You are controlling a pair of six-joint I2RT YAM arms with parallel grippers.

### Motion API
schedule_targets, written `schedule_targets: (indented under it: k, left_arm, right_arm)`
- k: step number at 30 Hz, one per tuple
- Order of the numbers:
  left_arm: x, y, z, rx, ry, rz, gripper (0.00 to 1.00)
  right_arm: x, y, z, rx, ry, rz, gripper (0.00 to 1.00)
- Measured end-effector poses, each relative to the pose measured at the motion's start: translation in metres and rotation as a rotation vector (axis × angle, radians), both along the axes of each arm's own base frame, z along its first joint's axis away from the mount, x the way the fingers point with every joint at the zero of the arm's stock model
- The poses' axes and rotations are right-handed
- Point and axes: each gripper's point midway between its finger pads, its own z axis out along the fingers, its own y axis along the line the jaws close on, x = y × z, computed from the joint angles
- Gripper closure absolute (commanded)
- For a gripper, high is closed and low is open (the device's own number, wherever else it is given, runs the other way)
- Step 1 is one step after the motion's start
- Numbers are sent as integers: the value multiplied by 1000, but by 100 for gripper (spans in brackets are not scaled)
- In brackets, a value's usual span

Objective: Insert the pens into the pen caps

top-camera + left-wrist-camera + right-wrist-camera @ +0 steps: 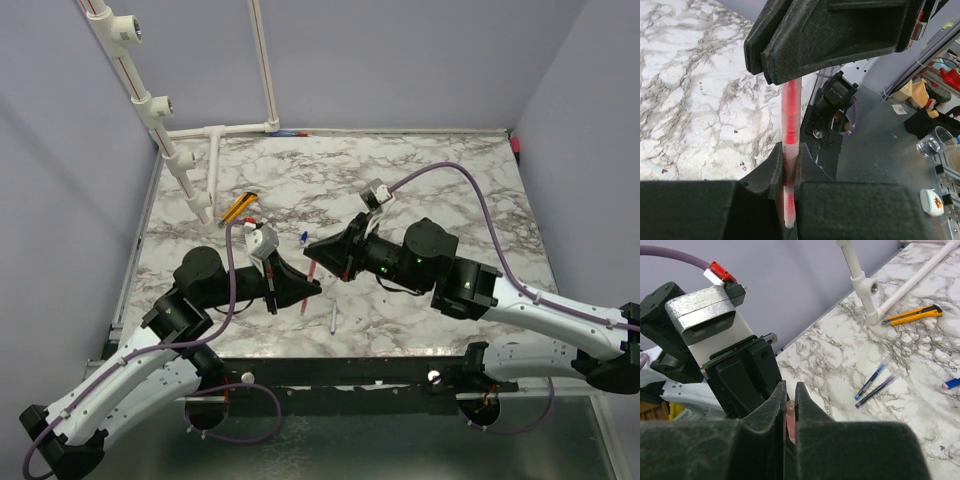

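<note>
Above the middle of the marble surface (430,180), the two arms meet tip to tip; the left end effector (789,165) is clenched on the lower part of the red pen (791,110), and the right end effector (789,405) is clenched on a short red piece in line with it, which is judged to be the red cap (789,412). The task seems to be at its first pen; whether this pen is already fully seated in its cap cannot be told, because the black fingers cover the joint. A whitish pen (332,318) lies near the front edge and a blue cap (303,237) lies apart from it, so at least this pair is not yet done.

The left wrist view shows the red pen running straight from one grip up into the other; the top view shows the red pen between the tips and on past the left one. The right wrist view shows two dark blue pens (871,380) lying side by side, not far from the yellow knife (912,315); in the top view the left wrist hides them. The whitish pen is seen only from above.
</note>
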Motion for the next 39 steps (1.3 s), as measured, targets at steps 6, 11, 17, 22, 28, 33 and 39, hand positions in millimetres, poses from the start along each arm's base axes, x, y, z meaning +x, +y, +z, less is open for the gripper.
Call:
schedule_targets:
  k: [6,11,17,22,28,33,39]
  left_arm:
    - [-4,4,18,-79,-41,10,100]
    - [0,14,35,-163,-82,74,100]
    - [7,19,26,-157,-42,132,100]
    - [23,20,2,-87,53,215,100]
    - [42,16,-48,72,232,301,100]
    - [57,20,-83,210,335,386,100]
    - [70,26,-116,366,422,468,100]
  right_arm:
    - [-7,2,17,4,-7,2,77]
    - [-8,-1,13,-66,-21,-24,57]
    - [10,-19,26,-77,-81,-139,45]
    - [25,-45,37,-96,-90,-270,42]
    - [37,-75,8,-203,-32,-408,39]
    - [36,-95,-39,-313,41,-467,37]
    - [32,-110,-89,-429,116,-505,33]
